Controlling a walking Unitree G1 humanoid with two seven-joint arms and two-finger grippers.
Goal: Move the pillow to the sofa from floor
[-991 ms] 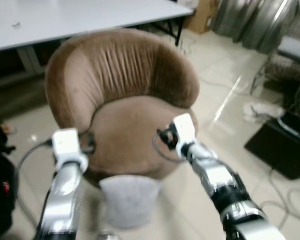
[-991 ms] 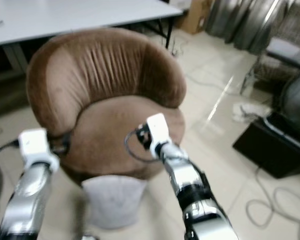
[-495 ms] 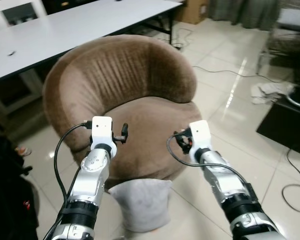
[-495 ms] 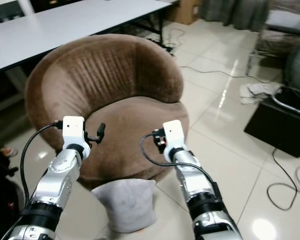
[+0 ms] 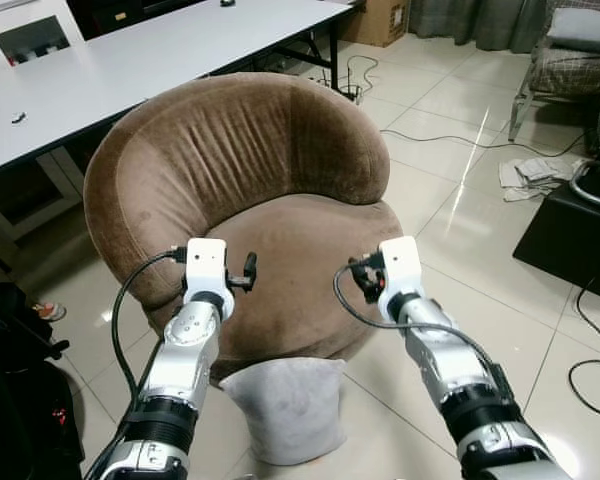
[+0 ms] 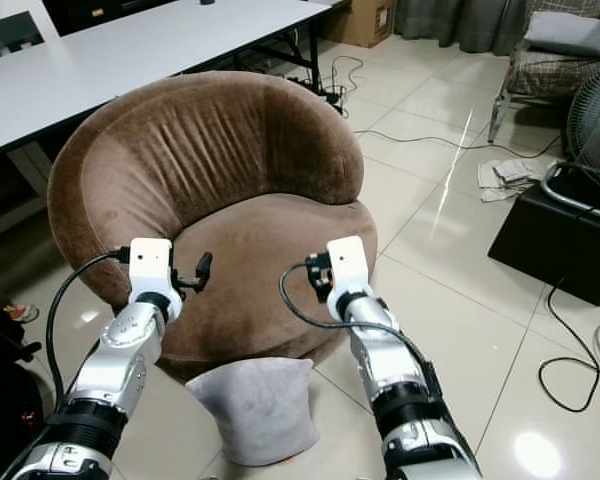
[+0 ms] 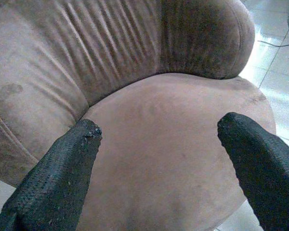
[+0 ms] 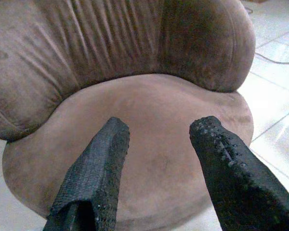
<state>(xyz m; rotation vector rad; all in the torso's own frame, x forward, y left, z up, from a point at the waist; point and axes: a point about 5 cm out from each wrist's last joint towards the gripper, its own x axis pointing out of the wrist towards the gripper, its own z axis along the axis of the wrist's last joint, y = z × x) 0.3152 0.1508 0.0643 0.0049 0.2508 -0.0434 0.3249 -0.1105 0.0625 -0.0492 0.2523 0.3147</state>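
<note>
At the far left of the head views a white table (image 5: 130, 60) ran behind the scene, with a dark bag (image 5: 20, 400) on the floor (image 6: 450, 270) near the robot's left side. The left gripper (image 7: 159, 159) hovered over the near left part of the seat of the brown sofa (image 5: 240, 160), its fingers spread wide and empty. Low in the middle, the grey pillow (image 5: 285, 405) stood on the floor, leaning against the sofa's front base, between and below the two arms. The right gripper (image 8: 156, 168) hung over the seat's near right edge, its fingers parted less widely, also holding nothing.

The pillow looked soft, light and limp; it would likely sag and fold rather than slip, and nothing about it seemed fragile. A pinch on an upper corner or along the top seam, or a squeeze from both sides by the two grippers, seemed the soundest hold.

The eye views showed the pillow, both arms, and to the right a black box (image 5: 570, 240), cables and a fan. The wrist views looked past the black fingers at the sofa's seat and pleated back, giving the finger spacing clearly, which the eye views left hard to judge.
</note>
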